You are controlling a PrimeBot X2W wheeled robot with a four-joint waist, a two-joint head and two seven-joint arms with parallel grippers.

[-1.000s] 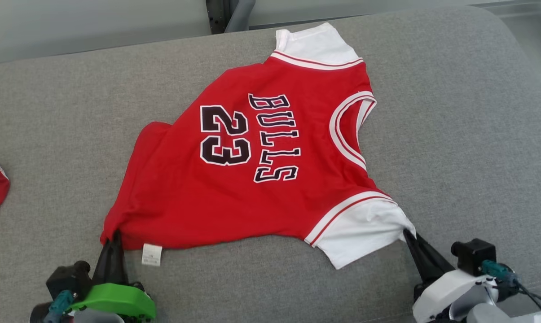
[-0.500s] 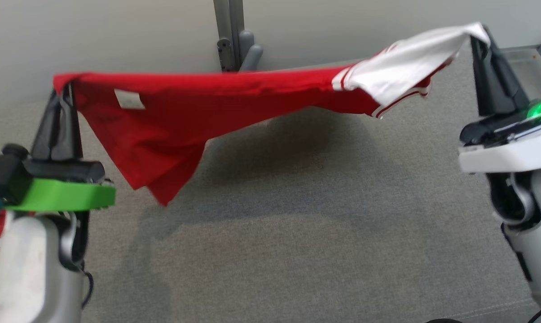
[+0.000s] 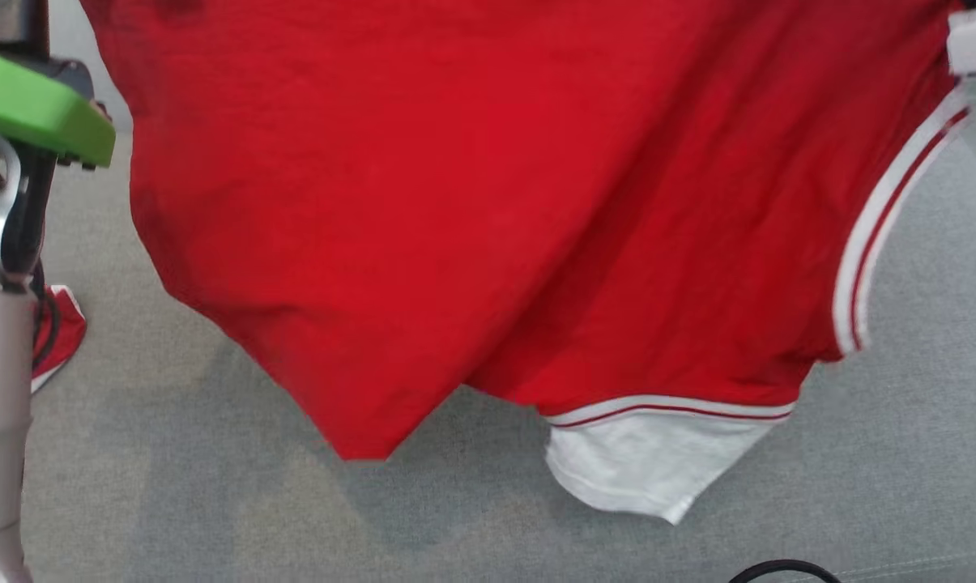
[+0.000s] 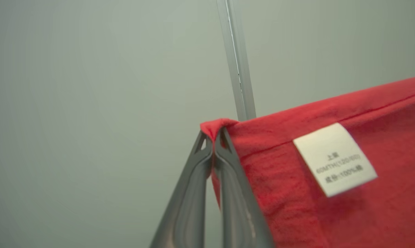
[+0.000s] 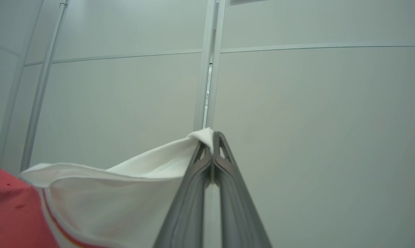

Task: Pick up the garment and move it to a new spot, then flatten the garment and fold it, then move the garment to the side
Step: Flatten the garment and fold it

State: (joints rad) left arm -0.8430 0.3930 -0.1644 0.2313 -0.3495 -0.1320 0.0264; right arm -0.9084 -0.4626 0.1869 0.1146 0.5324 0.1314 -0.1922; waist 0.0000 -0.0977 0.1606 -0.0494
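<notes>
Raised off the grey woven-fabric surface within the last second: the red cotton jersey with white sleeves and striped trim, which had been lying flat with its print upward, is now seen hanging as a broad curtain across the upper and middle head view, plain side toward the camera. Half a second back it was stretched low between the arms; it has since been carried higher and nearer the lens. One white sleeve is noted dangling at lower centre-right, with a red corner drooping at lower centre; contact with the surface below cannot be confirmed. Left gripper: dark fingers pinched together on a folded red hem corner at the centre of the left wrist view, near the white rectangular care label. Right gripper: fingers clamped on the tip of the second white sleeve at the centre of the right wrist view. A small red second garment is left lying at the left edge of the head view, apart from the work. Judgement: pick-up is achieved with both corners secured, and transfer to a new spot appears under way. Laying down, flattening and folding are not yet begun. Slack in the middle suggests the arms should be spread before the cloth is lowered.
</notes>
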